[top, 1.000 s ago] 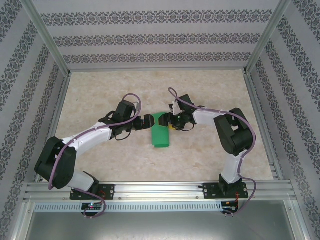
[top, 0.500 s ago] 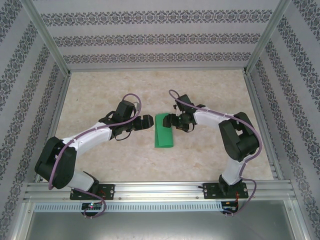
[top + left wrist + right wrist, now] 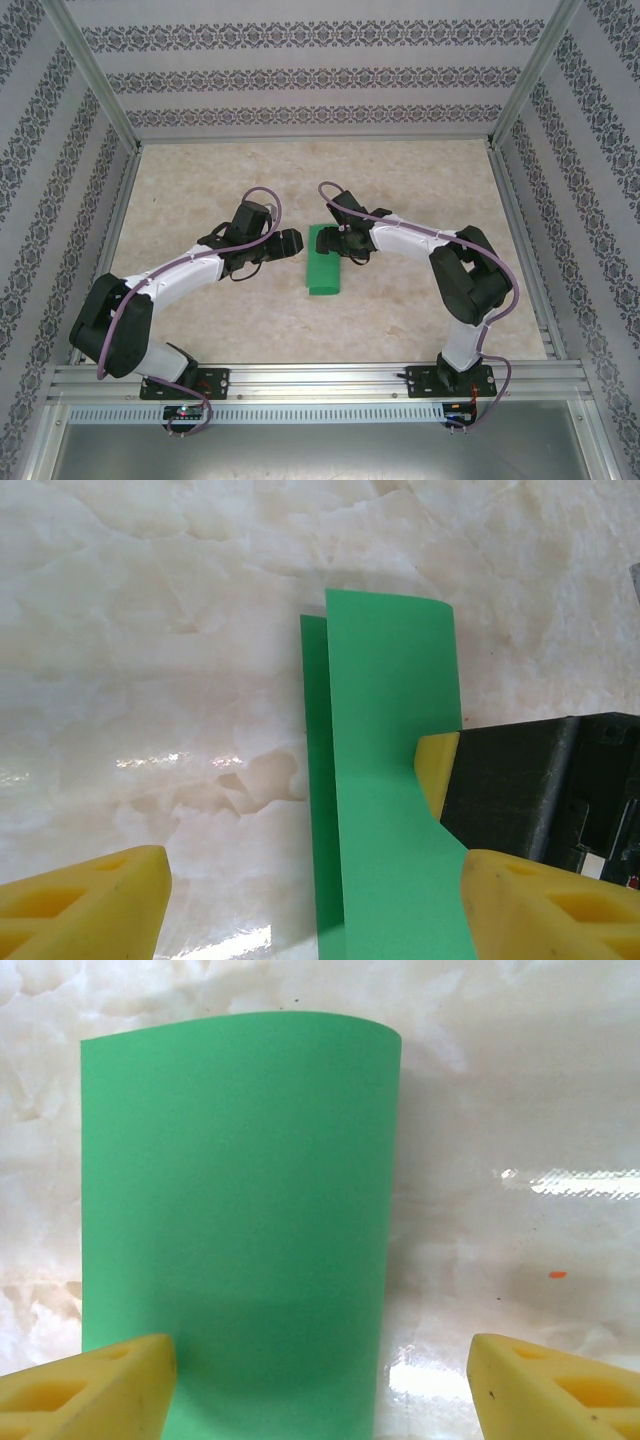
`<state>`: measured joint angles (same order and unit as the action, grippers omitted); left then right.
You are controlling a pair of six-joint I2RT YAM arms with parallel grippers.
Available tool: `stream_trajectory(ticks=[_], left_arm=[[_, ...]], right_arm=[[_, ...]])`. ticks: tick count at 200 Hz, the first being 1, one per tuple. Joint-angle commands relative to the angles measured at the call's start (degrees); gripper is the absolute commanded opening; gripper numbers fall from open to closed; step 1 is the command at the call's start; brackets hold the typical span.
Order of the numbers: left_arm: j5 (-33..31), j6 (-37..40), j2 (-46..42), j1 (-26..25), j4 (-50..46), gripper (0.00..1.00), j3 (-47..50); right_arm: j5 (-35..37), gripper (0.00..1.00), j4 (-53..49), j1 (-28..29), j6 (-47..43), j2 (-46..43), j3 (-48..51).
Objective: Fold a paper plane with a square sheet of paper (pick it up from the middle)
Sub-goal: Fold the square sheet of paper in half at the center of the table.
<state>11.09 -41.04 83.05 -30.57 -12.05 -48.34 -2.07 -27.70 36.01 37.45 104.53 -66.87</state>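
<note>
1. Bench [image 3: 430, 180]: a pale cream, marble-patterned surface, glossy, with bright reflections noted in both wrist views. A tiny orange speck [image 3: 557, 1274] is seen on it in the right wrist view.
2. Enclosure: three walls [image 3: 320, 75] papered in grey-and-white ornamental stripes, with aluminium frame posts [image 3: 93, 75] at the corners. An aluminium rail [image 3: 320, 380] runs along the near edge and both arm bases are bolted to it.
3. The bright green paper sheet [image 3: 325, 265], thin and folded over into a long rectangle, lies near the middle of the bench between the two arms.
4. In the left wrist view a narrow strip of the lower layer [image 3: 314, 780] shows beside the upper layer. The upper layer is bowed up rather than pressed flat, as seen in the right wrist view [image 3: 240, 1210].
5. Left gripper [image 3: 293, 243]: just beside the sheet's left edge. Its yellow fingers [image 3: 85, 905] are held wide apart, with nothing clamped.
6. Right gripper [image 3: 338, 243]: over the sheet's far right part, with its fingers [image 3: 85, 1385] spread. One yellow finger [image 3: 437, 770] is at the sheet's right edge; contact cannot be confirmed.
</note>
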Motion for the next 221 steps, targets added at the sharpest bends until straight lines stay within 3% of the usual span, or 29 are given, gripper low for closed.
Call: stream_trajectory(ticks=[1, 115, 221], left_arm=[[-0.9, 0.1, -1.7, -0.7, -1.2, 0.77, 0.3], [-0.5, 0.4, -2.5, -0.7, -0.4, 0.77, 1.1], [0.2, 0.7, -2.2, -0.7, -0.1, 0.78, 1.2]], right_arm=[[3.0, 0.77, -1.1, 0.0, 0.5, 1.4, -0.3], [-0.2, 0.77, -1.5, -0.5, -4.0, 3.6, -1.5], [-1.7, 0.79, 0.9, -1.2, -0.3, 3.9, -0.9]])
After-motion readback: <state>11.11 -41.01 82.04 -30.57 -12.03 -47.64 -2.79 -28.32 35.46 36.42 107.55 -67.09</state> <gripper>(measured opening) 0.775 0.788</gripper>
